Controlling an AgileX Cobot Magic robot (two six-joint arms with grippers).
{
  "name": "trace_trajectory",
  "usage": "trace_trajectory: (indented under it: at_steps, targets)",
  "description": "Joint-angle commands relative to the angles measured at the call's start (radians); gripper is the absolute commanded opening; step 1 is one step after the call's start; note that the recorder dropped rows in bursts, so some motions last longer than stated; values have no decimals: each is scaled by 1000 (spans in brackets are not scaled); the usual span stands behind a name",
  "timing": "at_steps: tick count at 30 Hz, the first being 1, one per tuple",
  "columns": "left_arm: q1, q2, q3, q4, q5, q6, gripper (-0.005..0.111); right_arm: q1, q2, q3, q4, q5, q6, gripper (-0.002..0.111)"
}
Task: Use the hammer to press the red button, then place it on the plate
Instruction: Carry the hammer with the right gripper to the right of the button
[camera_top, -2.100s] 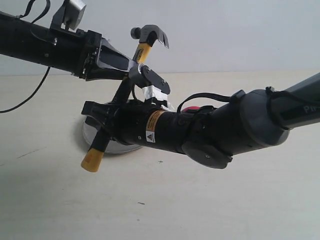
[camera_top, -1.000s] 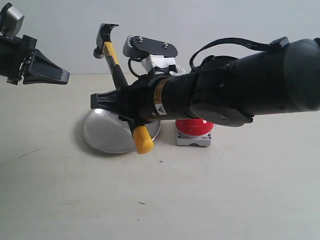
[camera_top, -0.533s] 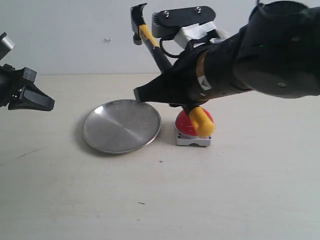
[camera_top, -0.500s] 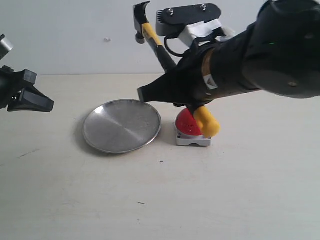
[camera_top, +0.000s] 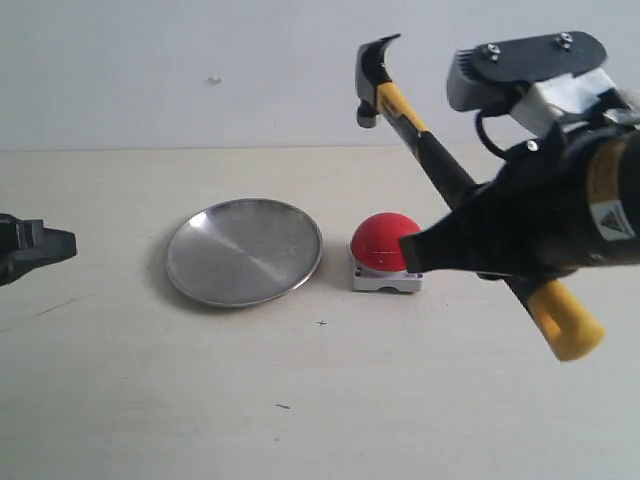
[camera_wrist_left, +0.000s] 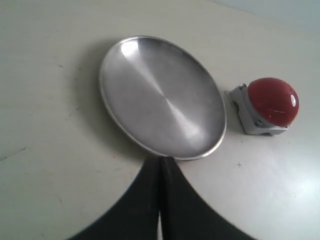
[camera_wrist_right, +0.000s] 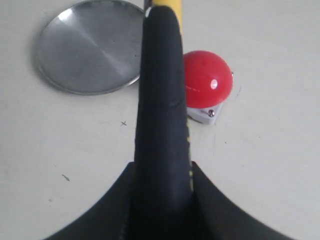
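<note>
Right tool (camera_top: 440, 240) pinches the hammer (camera_top: 437, 157) at mid-handle, head raised above the red button (camera_top: 386, 240), which sits on the bench (camera_top: 300, 400) just beside the plate (camera_top: 243, 250). I judge a slow, square tilt of the head onto the dome's top is best. Off to the side, the left tool (camera_top: 40, 245) is pressed together, holding nothing.

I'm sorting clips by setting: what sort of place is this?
Probably a robotics lab bench: a pale table against a blank wall, a plate and red button on it, a robot arm holding a hammer.
</note>
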Motion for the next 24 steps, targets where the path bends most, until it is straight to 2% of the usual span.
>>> trace_trajectory:
  at_steps: [1,6,13,18,22,24]
  targets:
    - [-6,-101,83,-42,34,53,0,-3,-147,105,-96,-85,112,0]
    - [-6,-201,158,-42,138,112,0,-3,-231,212,-55,-113,119,0]
    - [11,-320,270,-42,139,199,0,-3,-231,325,-62,-241,149,0]
    - [14,-426,336,-42,148,199,0,-3,-231,331,-62,-231,147,0]
    - [14,-529,407,-42,210,199,0,-3,-210,331,-65,-206,129,0]
    - [14,-573,441,-42,251,199,0,-5,-174,329,-127,-208,147,0]
